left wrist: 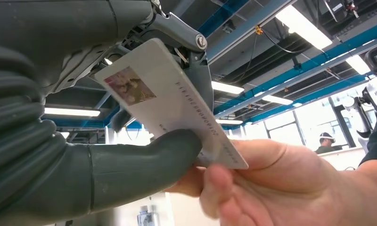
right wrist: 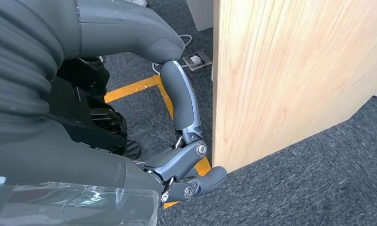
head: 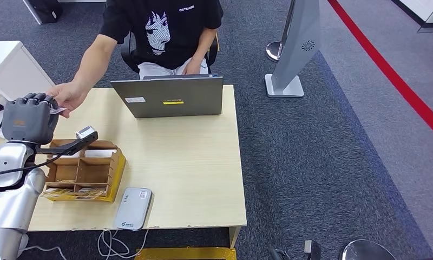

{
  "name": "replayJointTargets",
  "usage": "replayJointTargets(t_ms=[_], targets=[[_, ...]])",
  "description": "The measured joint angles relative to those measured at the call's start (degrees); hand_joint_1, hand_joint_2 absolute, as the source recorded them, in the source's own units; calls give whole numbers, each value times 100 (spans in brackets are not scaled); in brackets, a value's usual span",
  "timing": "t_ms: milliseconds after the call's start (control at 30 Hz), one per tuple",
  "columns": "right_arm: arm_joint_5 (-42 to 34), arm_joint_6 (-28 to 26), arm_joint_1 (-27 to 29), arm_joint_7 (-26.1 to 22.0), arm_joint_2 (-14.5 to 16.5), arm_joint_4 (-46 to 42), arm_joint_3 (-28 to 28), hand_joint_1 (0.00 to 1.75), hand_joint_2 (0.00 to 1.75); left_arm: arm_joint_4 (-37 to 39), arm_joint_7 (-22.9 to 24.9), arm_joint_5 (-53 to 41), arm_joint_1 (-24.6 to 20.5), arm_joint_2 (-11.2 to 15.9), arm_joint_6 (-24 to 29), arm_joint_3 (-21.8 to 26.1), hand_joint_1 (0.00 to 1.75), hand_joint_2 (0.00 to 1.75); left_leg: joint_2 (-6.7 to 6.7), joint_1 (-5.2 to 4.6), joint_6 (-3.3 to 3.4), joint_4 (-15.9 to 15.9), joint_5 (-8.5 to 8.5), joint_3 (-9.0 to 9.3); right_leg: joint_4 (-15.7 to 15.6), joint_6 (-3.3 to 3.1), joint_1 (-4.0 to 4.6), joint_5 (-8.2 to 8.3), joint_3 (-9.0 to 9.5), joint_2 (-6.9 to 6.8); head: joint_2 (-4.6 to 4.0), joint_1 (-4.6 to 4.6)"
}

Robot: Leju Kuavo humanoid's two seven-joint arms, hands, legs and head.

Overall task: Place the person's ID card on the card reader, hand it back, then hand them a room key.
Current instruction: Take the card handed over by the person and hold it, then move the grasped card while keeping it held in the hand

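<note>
At the far left of a pale wooden table (head: 192, 162), the robot's grey left hand (head: 29, 118) is raised, pinching a white plastic ID card (left wrist: 170, 101) between its thick thumb and darker fingers (left wrist: 196, 70). The card bears a small photo and a line of printed characters. A seated person in a black printed T-shirt (head: 163, 27) reaches across the table's corner, and the person's hand (head: 68, 96) grips the card's other end, so both hold it at once. Just below the raised hand, the robot's small black wrist camera on a bracket juts over a brown cardboard organiser tray (head: 84, 172) divided into compartments holding cards. Near the table's front edge lies a flat grey rounded card reader (head: 132, 208) with its white cable trailing off the edge. A grey open laptop (head: 168, 96) sits at the back, facing the person. The robot's right hand (right wrist: 177, 141) hangs beside the table's wooden side panel above dark carpet, fingers loosely curled, holding nothing.
</note>
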Motion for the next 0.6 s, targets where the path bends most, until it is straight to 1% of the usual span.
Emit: replayJointTargets(t_ms=[500,600], targets=[[6,-29,14,0,0,0,-78,0,175,-8,0,116,-16,5,-36,0,175,175,0,0,0,0,0,0,0,0,0,0,0,0,0,0],[5,-39,17,-7,0,0,-106,0,175,-100,-82,386,43,0,105,0,175,175,0,0,0,0,0,-1,0,0,0,0,1,0,0,-1]])
